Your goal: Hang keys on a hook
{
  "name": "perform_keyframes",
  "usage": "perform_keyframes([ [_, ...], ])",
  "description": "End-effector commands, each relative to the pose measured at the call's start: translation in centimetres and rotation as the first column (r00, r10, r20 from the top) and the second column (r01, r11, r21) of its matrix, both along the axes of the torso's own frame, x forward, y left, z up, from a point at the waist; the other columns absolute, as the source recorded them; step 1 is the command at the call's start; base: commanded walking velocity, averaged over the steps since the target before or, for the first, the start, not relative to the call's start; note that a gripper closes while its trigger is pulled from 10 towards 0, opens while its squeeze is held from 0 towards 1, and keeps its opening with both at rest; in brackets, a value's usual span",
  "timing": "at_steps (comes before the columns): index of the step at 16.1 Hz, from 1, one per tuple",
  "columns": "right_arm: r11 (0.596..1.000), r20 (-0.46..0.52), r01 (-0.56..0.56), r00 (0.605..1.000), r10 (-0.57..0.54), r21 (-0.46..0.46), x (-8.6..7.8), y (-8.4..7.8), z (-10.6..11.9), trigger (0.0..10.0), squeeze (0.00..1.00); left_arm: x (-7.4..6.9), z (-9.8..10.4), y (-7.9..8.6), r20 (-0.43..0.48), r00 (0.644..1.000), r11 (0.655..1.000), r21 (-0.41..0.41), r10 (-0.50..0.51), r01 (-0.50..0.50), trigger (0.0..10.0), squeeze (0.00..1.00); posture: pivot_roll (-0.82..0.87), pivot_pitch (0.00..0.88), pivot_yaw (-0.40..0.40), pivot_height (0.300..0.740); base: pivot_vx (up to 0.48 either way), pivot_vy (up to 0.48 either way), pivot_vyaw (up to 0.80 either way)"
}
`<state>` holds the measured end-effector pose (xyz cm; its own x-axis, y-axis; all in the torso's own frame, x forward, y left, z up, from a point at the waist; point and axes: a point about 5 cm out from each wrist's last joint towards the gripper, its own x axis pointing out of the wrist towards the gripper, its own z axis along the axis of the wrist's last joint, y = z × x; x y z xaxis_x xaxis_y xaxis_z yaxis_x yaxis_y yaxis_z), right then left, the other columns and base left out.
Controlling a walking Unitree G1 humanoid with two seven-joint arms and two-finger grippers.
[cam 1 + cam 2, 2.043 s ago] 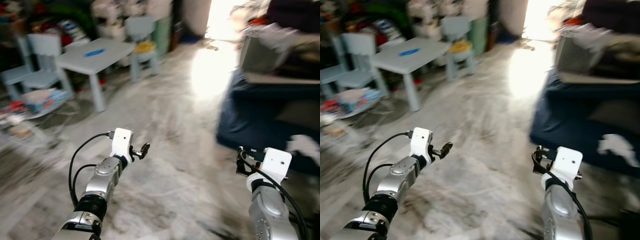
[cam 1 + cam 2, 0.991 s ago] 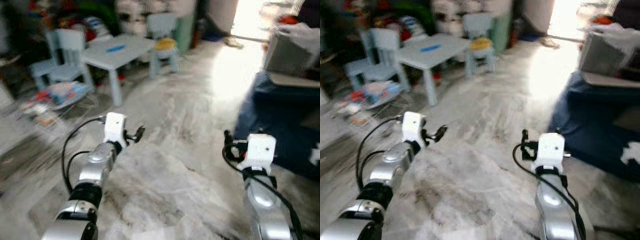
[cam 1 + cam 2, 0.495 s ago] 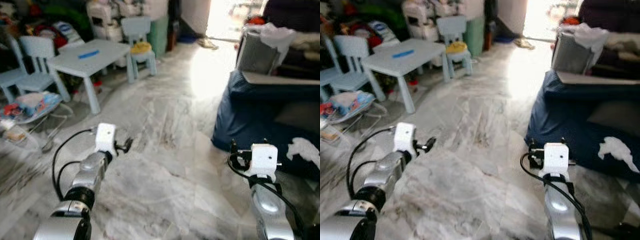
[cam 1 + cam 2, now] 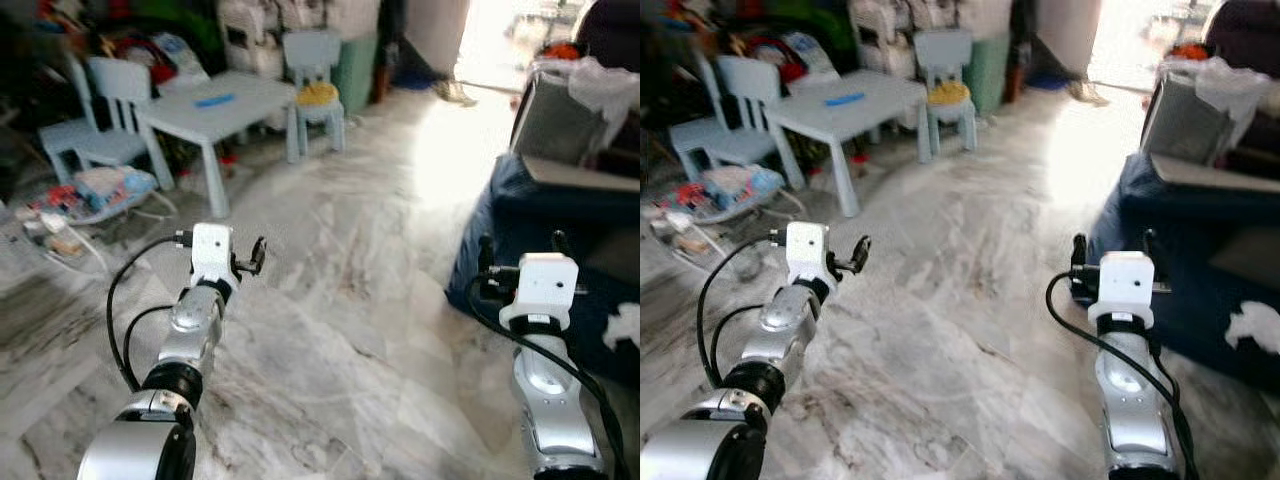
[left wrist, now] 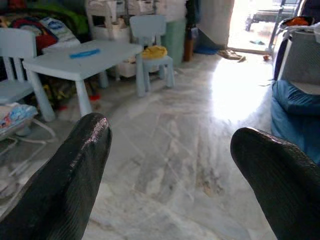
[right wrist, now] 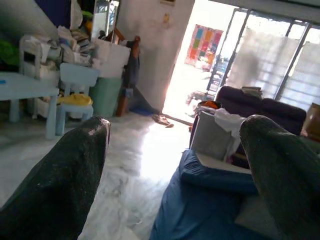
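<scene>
Both arms are raised in front of me over a grey marble floor (image 4: 350, 300). My left gripper (image 4: 253, 256) is held at the left, open, with nothing between its fingers (image 5: 70, 185). My right gripper (image 4: 1113, 244) is held at the right beside a dark blue sofa (image 4: 520, 200), also open and empty, with its fingers (image 6: 65, 180) wide apart. Along the left gripper I see the floor and a small table. The right wrist view shows a bright doorway (image 6: 185, 65) and the sofa.
A light-blue child's table (image 4: 235, 105) with small chairs (image 4: 315, 55) stands at the far left, and toys and a baby bouncer (image 4: 90, 190) lie on the floor beside it. A grey basket (image 4: 565, 115) sits on the sofa. The sunlit doorway (image 4: 500, 30) is ahead.
The whole picture has swung and steadied as the camera moved; the table and the sofa shifted in view. Both arms have risen and turned with open fingers.
</scene>
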<state>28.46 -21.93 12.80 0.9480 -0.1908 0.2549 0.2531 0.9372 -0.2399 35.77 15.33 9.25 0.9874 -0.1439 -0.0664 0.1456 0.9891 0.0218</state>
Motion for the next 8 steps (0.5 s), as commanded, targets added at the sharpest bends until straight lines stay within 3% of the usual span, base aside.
perform_keyframes([
  [1,1.000,0.006,0.001,1.000,-0.001,-0.002,0.0,0.0,0.1,10.0,0.00,0.4,0.6,-0.6,0.020,1.000,1.000,-0.003,-0.014,0.014,10.0,0.00,-0.03,0.000,-0.010,0.740,0.000,0.000,0.00],
  [6,1.000,-0.007,-0.010,1.000,0.010,0.010,0.0,0.8,-0.2,10.0,0.00,0.3,0.2,-0.6,0.004,1.000,0.999,0.021,-0.028,0.028,10.0,0.00,-0.03,0.000,-0.010,0.740,0.000,0.000,0.00],
  [8,0.999,-0.022,-0.026,0.999,0.026,0.022,0.0,1.2,-0.5,10.0,0.00,0.2,0.1,-0.6,-0.003,1.000,0.999,0.027,-0.026,0.026,10.0,0.00,-0.02,0.000,-0.002,0.740,0.337,0.000,0.00],
])
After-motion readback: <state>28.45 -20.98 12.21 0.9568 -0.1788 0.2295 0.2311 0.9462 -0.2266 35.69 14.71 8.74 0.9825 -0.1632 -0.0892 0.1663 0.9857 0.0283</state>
